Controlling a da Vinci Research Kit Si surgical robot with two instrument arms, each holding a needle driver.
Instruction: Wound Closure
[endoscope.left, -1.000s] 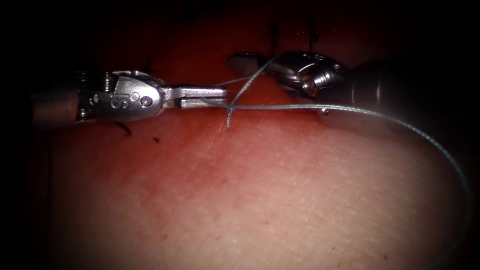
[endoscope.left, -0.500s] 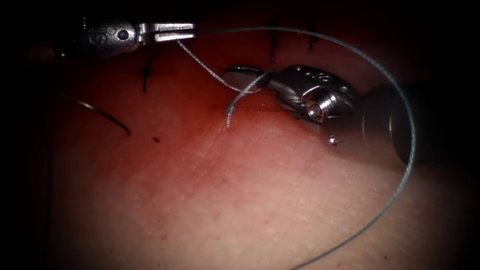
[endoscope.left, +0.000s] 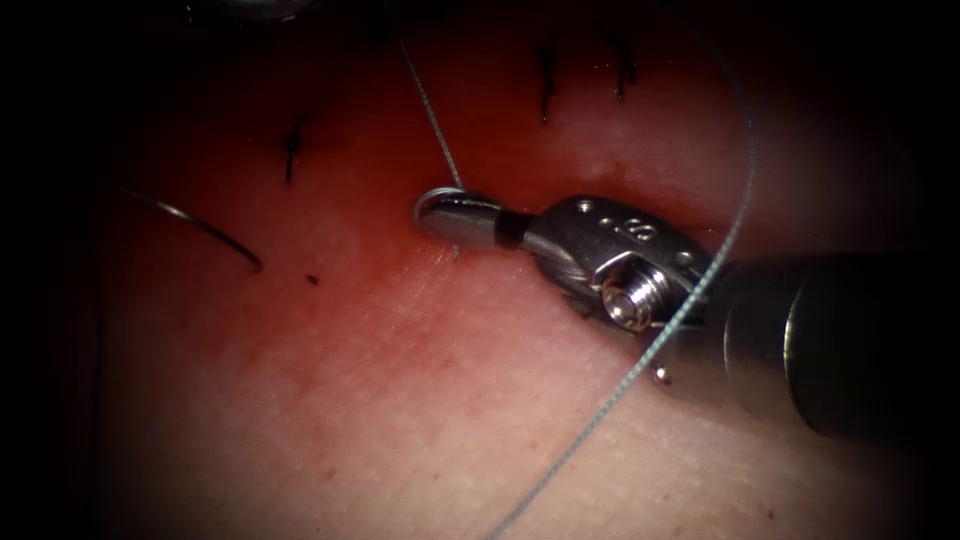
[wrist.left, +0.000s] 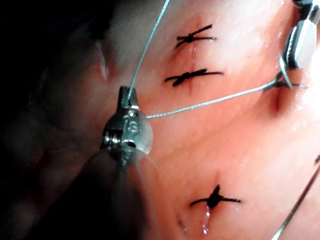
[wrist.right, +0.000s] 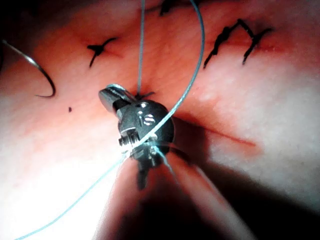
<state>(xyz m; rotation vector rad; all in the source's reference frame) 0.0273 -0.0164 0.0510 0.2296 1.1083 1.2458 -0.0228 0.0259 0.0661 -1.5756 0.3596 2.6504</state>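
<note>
Needle (endoscope.left: 205, 228) lies free on tissue (endoscope.left: 400, 400) at 9 o'clock of endoscope view, left of cut, held by neither tool. Left tool (wrist.left: 124, 100) at 11 o'clock edge, jaws pressed together, pinching thread (endoscope.left: 432, 115). Thread runs from it down to stitch site near centre. Right tool (endoscope.left: 445, 212) enters from 3 o'clock, jaws shut, tip at stitch site on thread. Thread loop arcs over its wrist toward 6 o'clock. Dark stitches (endoscope.left: 546, 85) at 12 o'clock.
</note>
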